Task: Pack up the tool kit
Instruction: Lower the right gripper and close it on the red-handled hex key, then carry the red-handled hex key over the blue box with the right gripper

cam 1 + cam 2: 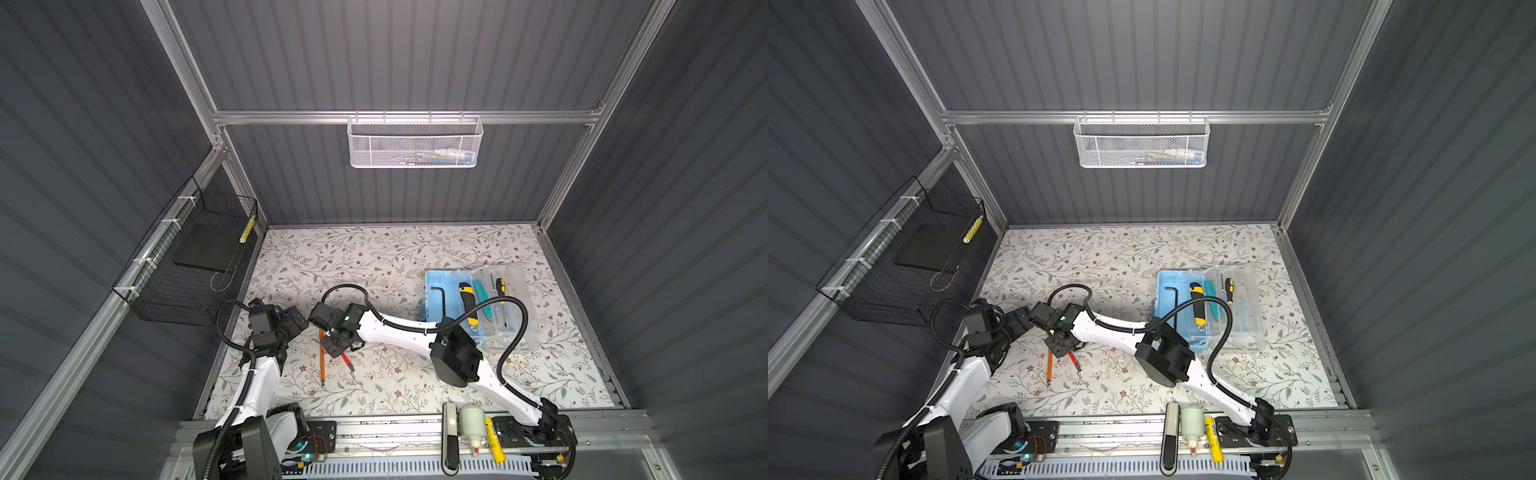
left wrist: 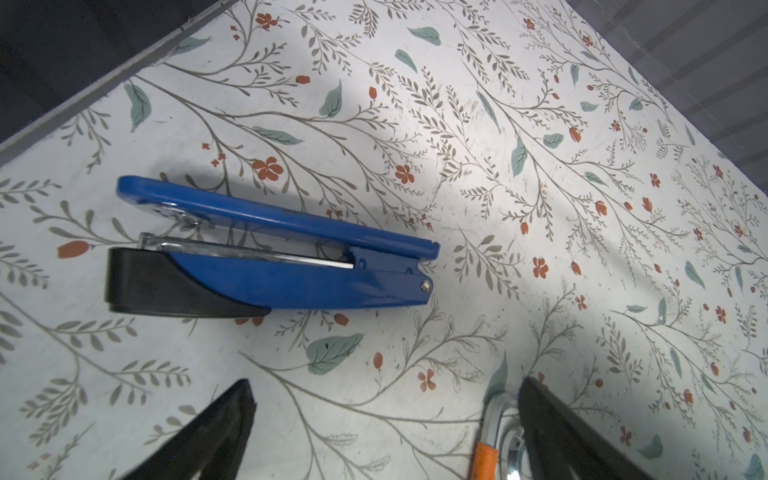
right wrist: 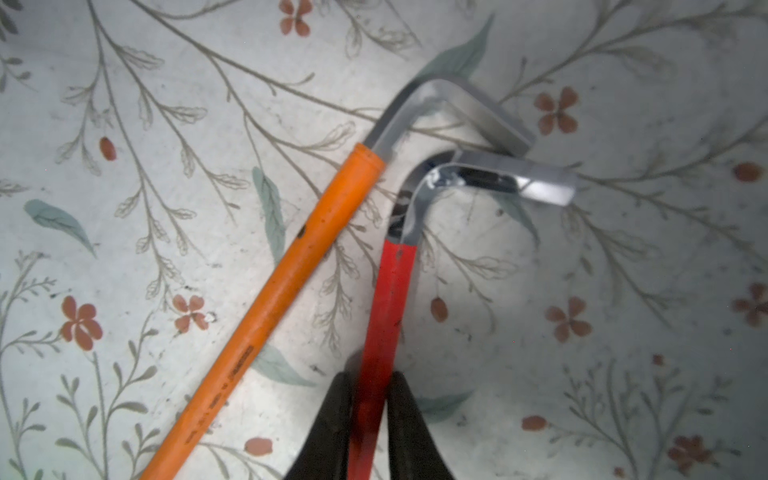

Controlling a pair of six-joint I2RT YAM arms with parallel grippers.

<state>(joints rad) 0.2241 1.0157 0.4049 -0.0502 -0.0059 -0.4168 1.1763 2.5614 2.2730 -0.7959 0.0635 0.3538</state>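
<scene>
1. The tool kit (image 1: 453, 282) lies open on the right of the table (image 1: 374, 257), its clear lid (image 1: 515, 299) flat beside it; a black hex key (image 1: 444, 305) and a yellow-black knife (image 1: 467, 303) lie in the tray.
2. The right gripper (image 3: 370, 378), reaching across the middle, pinches the sleeve of the red hex key (image 3: 395, 291); we would lift straight up, because its bent end sits close to the orange hex key (image 3: 291, 266).
3. The left gripper (image 2: 385, 382) hangs spread wide over the blue stapler (image 2: 291, 282); it is clear of the carry.

Dark grey ribbed walls (image 1: 395, 54) w/ aluminium frame bars (image 1: 291, 117) stand around a white tabletop (image 1: 374, 257) w/ twig & flower print; a white mesh basket (image 1: 415, 145) hangs on the back bar, a black wire basket (image 1: 183, 266) at the left wall
</scene>
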